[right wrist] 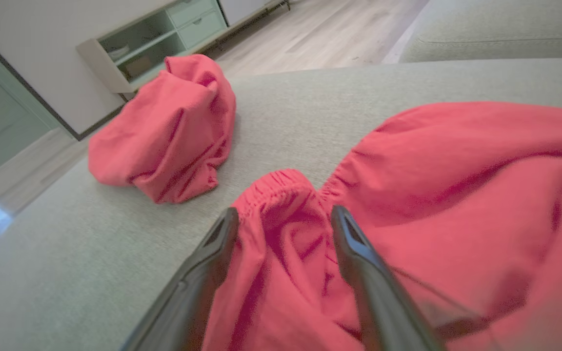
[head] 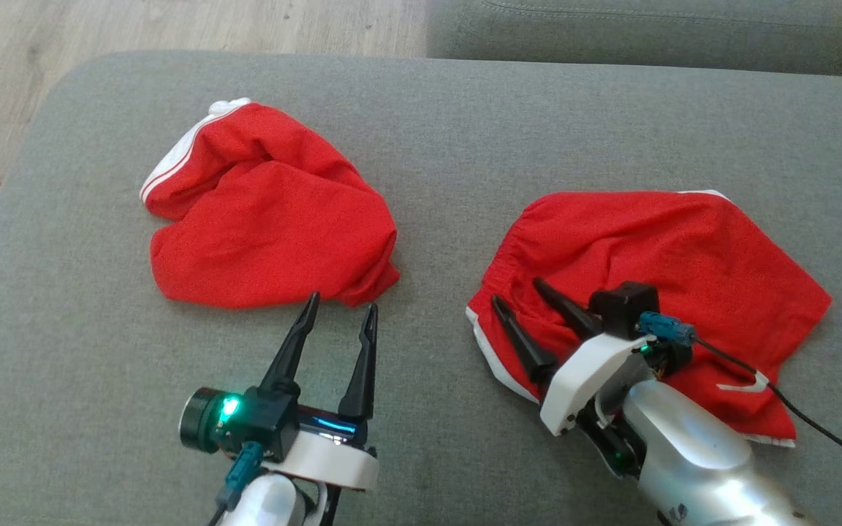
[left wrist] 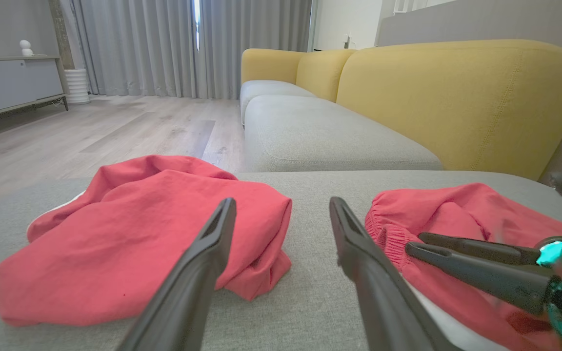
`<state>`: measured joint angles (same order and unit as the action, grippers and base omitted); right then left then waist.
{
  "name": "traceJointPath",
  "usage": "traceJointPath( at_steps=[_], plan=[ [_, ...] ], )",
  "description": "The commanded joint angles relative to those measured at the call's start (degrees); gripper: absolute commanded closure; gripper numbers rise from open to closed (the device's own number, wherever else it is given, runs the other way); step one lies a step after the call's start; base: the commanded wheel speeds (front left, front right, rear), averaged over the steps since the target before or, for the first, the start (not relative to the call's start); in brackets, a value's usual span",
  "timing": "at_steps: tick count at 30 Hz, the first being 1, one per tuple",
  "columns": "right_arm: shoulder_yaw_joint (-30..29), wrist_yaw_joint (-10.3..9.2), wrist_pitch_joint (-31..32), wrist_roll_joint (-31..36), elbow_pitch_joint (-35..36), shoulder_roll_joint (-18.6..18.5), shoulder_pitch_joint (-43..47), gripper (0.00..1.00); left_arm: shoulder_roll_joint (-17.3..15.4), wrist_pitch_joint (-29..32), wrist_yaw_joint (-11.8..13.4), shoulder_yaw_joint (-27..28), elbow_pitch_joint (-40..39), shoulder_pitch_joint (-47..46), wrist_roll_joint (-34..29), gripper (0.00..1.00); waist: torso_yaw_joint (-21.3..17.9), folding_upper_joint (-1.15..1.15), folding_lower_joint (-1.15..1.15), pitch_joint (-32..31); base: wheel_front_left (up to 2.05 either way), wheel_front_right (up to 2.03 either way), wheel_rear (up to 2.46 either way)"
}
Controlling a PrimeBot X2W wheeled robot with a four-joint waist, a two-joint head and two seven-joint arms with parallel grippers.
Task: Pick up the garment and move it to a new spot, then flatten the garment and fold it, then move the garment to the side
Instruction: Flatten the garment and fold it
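Two red garments lie on the grey cushion. The left garment is bunched, with white stripes at its far edge. The right garment lies flatter, its elastic waistband facing left. My left gripper is open just short of the left garment's near right corner, nothing between its fingers. My right gripper is open over the right garment's waistband corner, and a fold of red cloth bulges up between its spread fingers.
The cushion's rounded left edge drops to wooden floor. Another grey seat lies beyond, with yellow sofa backs behind it. A black cable trails from my right wrist across the cushion. A low cabinet stands by the wall.
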<state>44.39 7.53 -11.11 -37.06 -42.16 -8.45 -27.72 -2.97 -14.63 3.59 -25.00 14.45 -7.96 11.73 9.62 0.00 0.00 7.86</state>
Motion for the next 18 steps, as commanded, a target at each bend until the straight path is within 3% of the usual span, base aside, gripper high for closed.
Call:
traceJointPath(
  at_steps=[1, 8, 15, 18],
  plan=[
    [-0.7, -0.04, -1.0, 1.7, -0.8, 1.2, -2.0, 0.0, 0.1, -0.4, 0.5, 1.6, -1.7, -2.3, 0.3, 0.0, -0.1, 0.0, 0.0, 0.0, 0.0, 0.0, 0.0],
    [-3.9, -0.04, -2.9, 6.9, -3.7, 2.4, -3.2, 0.0, 0.1, -0.4, 0.7, 3.0, -1.8, -2.1, 0.3, 0.0, -1.7, 0.0, 0.0, -0.3, 0.0, 0.0, 0.0],
    [-14.4, -0.04, -3.8, 13.3, 5.0, -0.9, 1.8, 0.0, 0.1, -0.4, 0.7, 5.8, -2.0, -1.1, -0.2, 0.0, -5.5, 0.0, 0.0, -1.7, 0.0, 0.0, 0.0],
    [-22.5, -0.04, -3.9, 16.6, 11.1, -1.8, 6.5, 0.0, 0.0, -0.4, 0.3, 6.8, -2.2, -0.7, -0.6, 0.0, -6.8, 0.0, 0.0, -2.1, 0.0, 0.0, 0.0]
  ],
)
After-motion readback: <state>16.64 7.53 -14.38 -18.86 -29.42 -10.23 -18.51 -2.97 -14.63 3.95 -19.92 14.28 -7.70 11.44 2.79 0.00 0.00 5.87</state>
